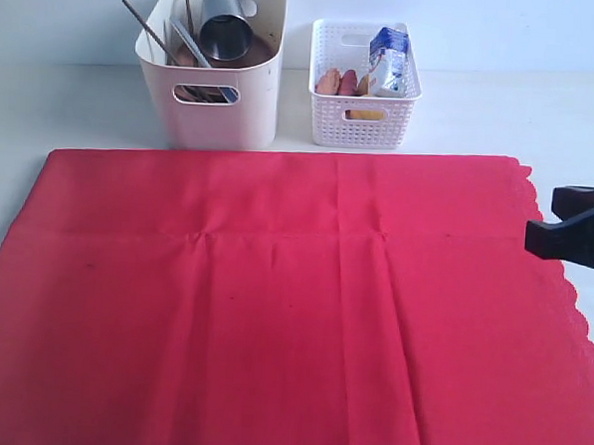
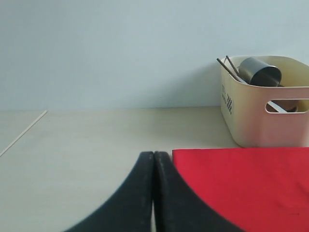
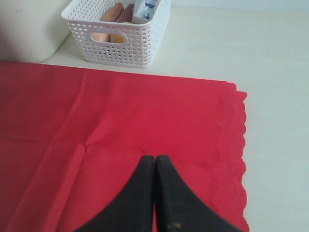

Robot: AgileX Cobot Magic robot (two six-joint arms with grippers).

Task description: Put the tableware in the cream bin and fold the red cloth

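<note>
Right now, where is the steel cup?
In the exterior view the steel cup lies tilted inside the cream bin at back left, just left of the white lattice basket and behind the red cloth.

A pale off-white surface point(image 1: 502, 114) carries three things. A large bright red fabric cloth point(image 1: 273, 301) with one scalloped edge lies spread flat over most of it. Just behind the cloth's far edge stand a tall cream plastic bin point(image 1: 223, 119) and, beside it but apart, a smaller white lattice-sided basket point(image 1: 362, 121).
</note>
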